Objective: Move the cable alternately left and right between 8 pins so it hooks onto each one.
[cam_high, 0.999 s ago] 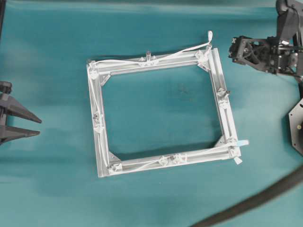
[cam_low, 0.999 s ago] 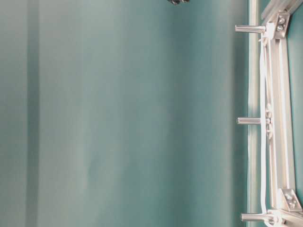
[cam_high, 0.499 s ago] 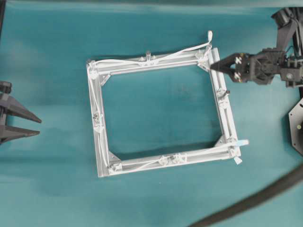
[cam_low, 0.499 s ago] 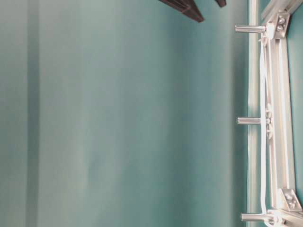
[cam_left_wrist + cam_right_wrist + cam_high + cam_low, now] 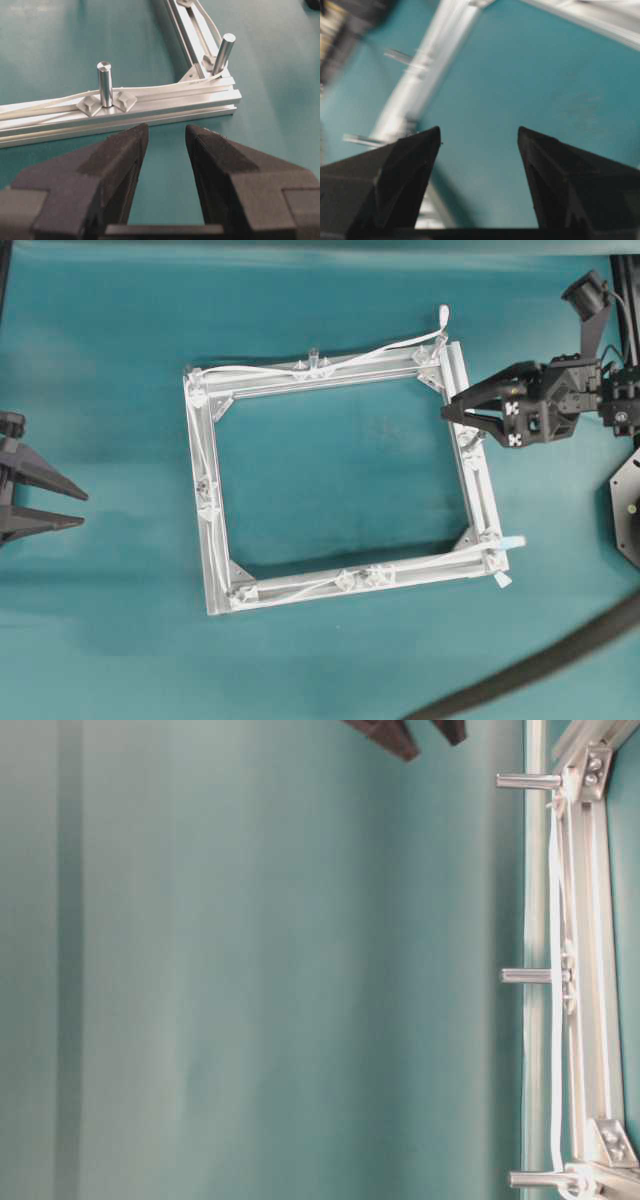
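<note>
Overhead: the cable (image 5: 330, 365) runs round my aluminium frame (image 5: 214, 540), plug end poking past the top-right corner. My right gripper (image 5: 452, 409) hangs spread wide over the frame's right bar, holding nothing; left gripper (image 5: 82, 510) parked far left, also open.

Table-level: three pins (image 5: 527, 976) stick out, cable alongside.

Left wrist: jaws apart, facing two pins.

Right wrist: blurry, jaws wide.

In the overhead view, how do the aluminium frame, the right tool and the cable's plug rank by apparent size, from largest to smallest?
1. Aluminium frame, by far the largest.
2. Right tool, open; it may be nearer the camera, so it may look larger than it is.
3. Cable's plug, smallest.
</note>
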`<state>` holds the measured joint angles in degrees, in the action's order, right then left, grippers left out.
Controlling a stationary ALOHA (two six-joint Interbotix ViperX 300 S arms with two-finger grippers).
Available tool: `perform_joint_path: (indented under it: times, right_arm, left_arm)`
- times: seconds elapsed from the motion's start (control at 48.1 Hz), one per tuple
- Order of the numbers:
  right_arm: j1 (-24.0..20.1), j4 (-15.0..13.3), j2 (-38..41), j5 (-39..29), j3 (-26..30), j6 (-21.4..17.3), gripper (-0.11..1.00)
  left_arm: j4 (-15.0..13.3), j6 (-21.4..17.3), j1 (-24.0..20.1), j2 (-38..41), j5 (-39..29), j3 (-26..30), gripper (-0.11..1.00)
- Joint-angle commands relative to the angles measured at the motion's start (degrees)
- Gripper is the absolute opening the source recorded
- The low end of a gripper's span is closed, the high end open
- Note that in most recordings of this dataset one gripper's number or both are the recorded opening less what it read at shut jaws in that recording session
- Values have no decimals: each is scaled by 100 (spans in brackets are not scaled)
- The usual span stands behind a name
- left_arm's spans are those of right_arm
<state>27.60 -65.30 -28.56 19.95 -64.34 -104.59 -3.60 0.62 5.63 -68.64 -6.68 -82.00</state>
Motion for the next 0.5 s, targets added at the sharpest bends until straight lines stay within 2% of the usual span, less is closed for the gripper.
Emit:
perform_joint_path:
  times: [0.0, 0.083, 0.166, 0.312, 0.478]
  right_arm:
    - [26, -343, -70, -290, 141, 105, 69]
    - [26, -606, -158, -624, 114, 299, 69]
    - [26, -729, -237, -817, 88, 554, 69]
    - [26, -729, -246, -773, 114, 861, 69]
    - [26, -729, -185, -686, 123, 905, 69]
  left_arm:
    - [18, 35, 18, 35, 44, 70, 44]
    - [18, 35, 18, 44, 44, 79, 44]
    - [18, 35, 26, 44, 44, 79, 44]
    - [18, 35, 26, 44, 44, 70, 44]
    - [18, 35, 18, 44, 44, 79, 44]
